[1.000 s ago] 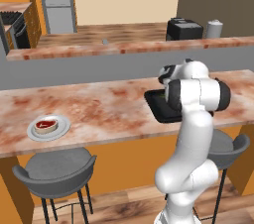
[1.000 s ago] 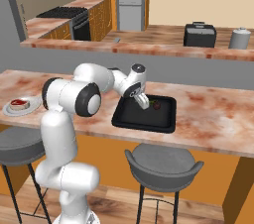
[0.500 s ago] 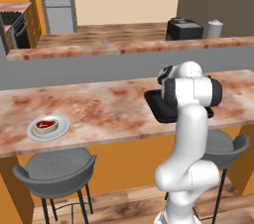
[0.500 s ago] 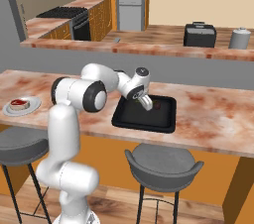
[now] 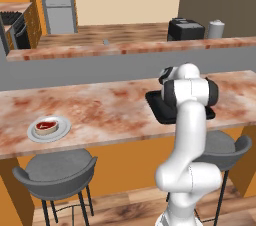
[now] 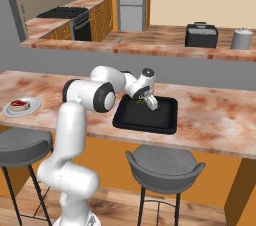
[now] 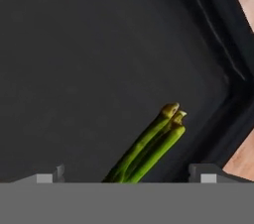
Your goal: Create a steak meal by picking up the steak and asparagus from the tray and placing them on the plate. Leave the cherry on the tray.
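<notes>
The black tray [image 6: 165, 120] lies on the near counter, and my gripper [image 6: 150, 103] hangs low over its floor, jaws open. In the hand view the green asparagus [image 7: 149, 151] lies on the tray [image 7: 99, 44] between my two fingertips [image 7: 203, 176], its tip pointing toward the tray's corner; nothing is gripped. Far to the left on the same counter sits the round plate [image 6: 34, 105] with the red steak [image 6: 19, 103] on it. The left base view also shows the plate [image 5: 35, 134] and steak [image 5: 46, 126], while my arm covers most of the tray [image 5: 156, 106]. The cherry is hidden.
Two grey stools [image 6: 165, 165] [image 5: 55, 170] stand under the counter's front edge. A black toaster [image 6: 201, 35] and a grey canister [image 6: 242, 38] sit on the raised back counter. A long stretch of marbled counter [image 5: 105, 110] separates tray and plate.
My gripper has moved a little to the right and down over the tray, jaws staying open. Plate, steak and tray have not moved.
</notes>
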Controlling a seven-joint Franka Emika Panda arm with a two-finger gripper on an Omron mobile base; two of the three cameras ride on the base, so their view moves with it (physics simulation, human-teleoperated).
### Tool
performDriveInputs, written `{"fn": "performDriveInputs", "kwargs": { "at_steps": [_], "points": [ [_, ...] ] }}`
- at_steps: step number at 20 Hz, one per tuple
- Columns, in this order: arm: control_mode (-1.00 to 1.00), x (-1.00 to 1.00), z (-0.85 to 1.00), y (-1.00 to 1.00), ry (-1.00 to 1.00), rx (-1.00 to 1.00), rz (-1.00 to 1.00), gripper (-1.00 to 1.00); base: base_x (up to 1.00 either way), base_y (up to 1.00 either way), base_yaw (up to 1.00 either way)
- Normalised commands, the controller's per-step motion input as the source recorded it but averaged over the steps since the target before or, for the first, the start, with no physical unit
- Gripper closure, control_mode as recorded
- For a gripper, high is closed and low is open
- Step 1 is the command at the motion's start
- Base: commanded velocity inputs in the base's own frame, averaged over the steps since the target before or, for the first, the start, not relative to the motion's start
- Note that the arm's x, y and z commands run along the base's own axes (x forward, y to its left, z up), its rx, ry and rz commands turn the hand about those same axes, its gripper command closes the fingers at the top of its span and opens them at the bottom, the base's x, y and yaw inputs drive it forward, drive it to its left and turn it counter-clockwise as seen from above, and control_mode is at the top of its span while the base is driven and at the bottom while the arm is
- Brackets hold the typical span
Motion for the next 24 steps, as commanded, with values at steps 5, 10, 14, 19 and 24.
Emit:
{"fn": "performDriveInputs", "kwargs": {
  "at_steps": [5,10,14,19,24],
  "points": [
    [-1.0,0.31,-0.26,-0.01,0.01,0.0,-0.03,-1.0,0.0,0.0,0.0],
    [-1.0,0.18,-0.32,0.0,0.04,0.0,-0.04,-1.0,0.0,0.0,0.0],
    [-1.0,-0.15,-0.32,0.0,0.04,0.0,-0.03,-1.0,0.0,0.0,0.0],
    [-1.0,-0.63,-0.28,-0.14,0.0,0.0,-0.04,-1.0,0.0,0.0,0.0],
    [-1.0,-0.74,-0.26,-0.24,0.0,0.0,-0.06,-1.0,0.0,0.0,0.0]
  ]
}}
